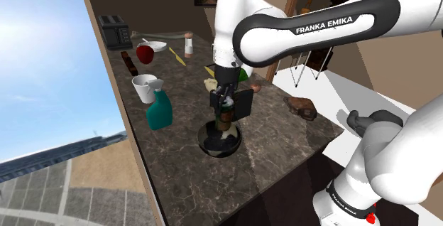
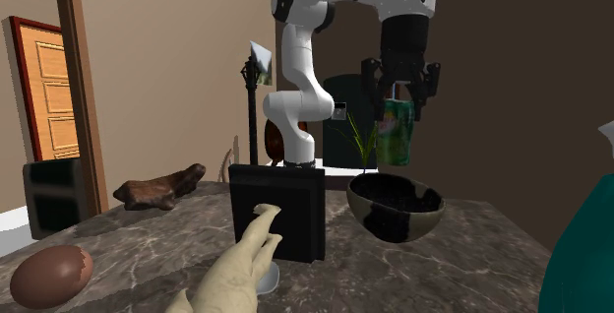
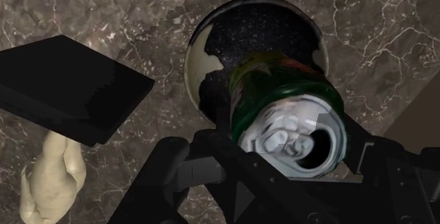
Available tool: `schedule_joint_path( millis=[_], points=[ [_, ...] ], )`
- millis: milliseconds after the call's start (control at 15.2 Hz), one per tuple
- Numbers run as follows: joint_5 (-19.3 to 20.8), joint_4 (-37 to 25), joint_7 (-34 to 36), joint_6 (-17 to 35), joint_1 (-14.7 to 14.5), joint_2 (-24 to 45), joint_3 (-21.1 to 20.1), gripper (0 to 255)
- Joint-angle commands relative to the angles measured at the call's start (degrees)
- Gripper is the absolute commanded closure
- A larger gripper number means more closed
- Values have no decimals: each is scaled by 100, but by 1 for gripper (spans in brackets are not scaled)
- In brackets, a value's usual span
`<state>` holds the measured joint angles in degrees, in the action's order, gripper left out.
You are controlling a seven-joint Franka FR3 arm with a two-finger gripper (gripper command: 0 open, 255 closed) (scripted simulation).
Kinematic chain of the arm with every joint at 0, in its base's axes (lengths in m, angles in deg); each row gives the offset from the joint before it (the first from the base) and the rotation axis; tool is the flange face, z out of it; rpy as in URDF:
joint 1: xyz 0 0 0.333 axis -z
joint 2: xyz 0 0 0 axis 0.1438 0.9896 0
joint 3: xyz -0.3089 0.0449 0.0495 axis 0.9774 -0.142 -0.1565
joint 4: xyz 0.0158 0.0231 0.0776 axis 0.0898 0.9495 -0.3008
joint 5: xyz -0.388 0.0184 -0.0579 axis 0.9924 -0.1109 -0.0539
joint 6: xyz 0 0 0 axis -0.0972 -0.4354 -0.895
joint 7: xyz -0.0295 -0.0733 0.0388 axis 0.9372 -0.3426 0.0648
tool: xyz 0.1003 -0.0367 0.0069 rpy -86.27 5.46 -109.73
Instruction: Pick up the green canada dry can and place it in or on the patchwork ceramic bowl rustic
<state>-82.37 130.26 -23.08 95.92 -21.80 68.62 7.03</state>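
**One can clamped, hanging over the bowl**

One green can [image 2: 398, 136] is upright and clasped between the two fingers [image 2: 430, 90] of the gripper [image 2: 402, 106]. The fingers press on its upper sides, and its lid end faces the wrist.

Its base hangs directly below the fingers and, in the second exterior view, stands apart from the rim beneath.

The bowl [image 2: 392, 219] is dark inside with pale patches. It stands on the marbled table [image 1: 284, 128], straight under the fingers.

Judgement: the can is held upright and centred so that it will go inside the bowl rather than strike the rim. Placement is not yet done; it needs lowering and release.

A black block [image 2: 278, 213] stands just beside the bowl, off to one side of the fingers. A pale figure [image 2: 236, 277] lies past the block, farther from the fingers.

Risk, as judged: the block is near, so a straight descent is advised.
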Motion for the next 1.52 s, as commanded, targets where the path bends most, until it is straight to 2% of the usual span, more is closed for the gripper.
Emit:
schedule_joint_path(
  millis=[0,396,858,924,1254,1452],
  points=[
    [2,140,1,163,0,17,-2,255],
    [22,483,27,644,-1,157,-21,255],
    [22,483,27,644,-1,157,-21,255],
    [22,484,27,644,-2,157,-21,0],
    [22,483,27,644,-1,158,-21,0],
    [-1,51,7,57,-3,0,-5,0]
  ],
)
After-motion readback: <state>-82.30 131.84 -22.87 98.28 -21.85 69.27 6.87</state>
